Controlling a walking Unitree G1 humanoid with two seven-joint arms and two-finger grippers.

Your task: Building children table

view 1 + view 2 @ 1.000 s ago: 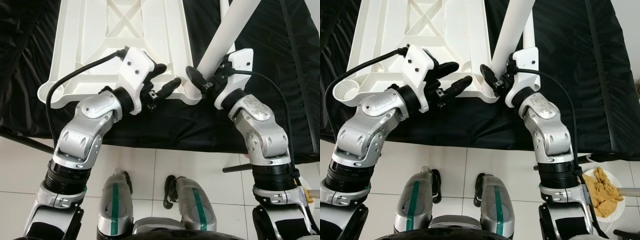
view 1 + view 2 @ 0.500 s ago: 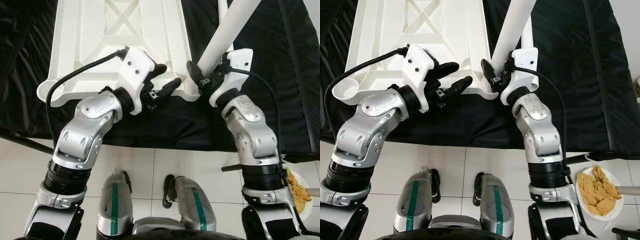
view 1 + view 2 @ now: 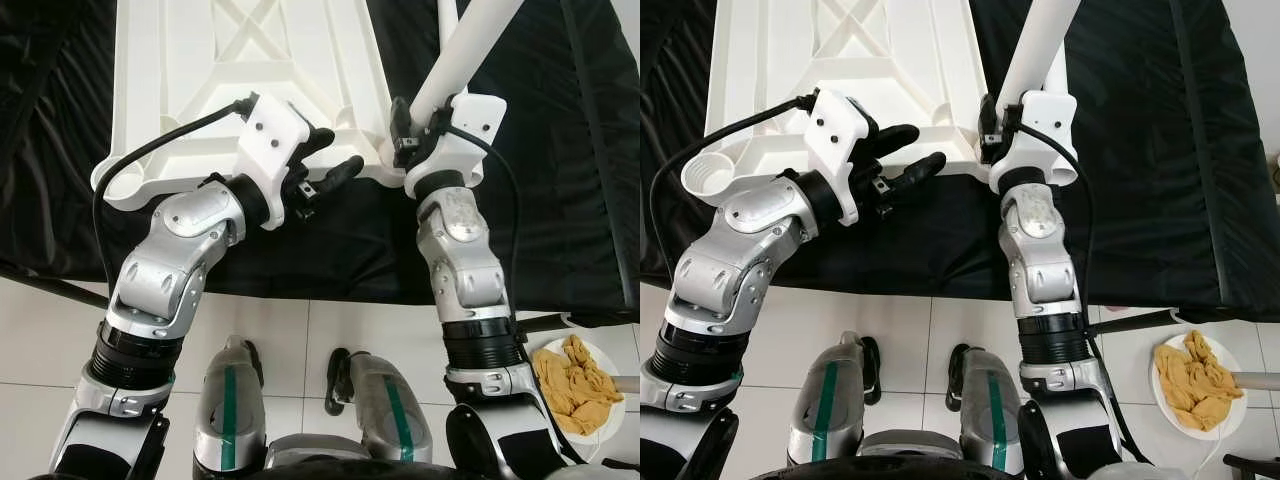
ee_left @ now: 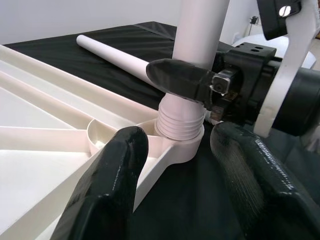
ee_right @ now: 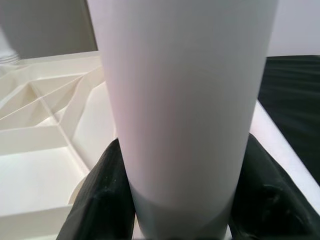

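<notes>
My right hand is clamped around the white table leg, one black finger on each side of the tube, just above its threaded end. That end sits in the round socket at the near right corner of the upturned white tabletop, and the leg leans away from me to the right. The tabletop lies underside up on the black-covered worktop, its ribs and cross braces showing, with another open socket at its near left corner. My left hand hovers at the tabletop's near edge, just left of the leg, its two fingers spread apart and holding nothing; from its wrist view the fingers frame the socket and the leg's base. A second white leg lies flat on the worktop beyond the right corner. On the tiled floor to my right stands a white plate of crumpled yellow cloth.
</notes>
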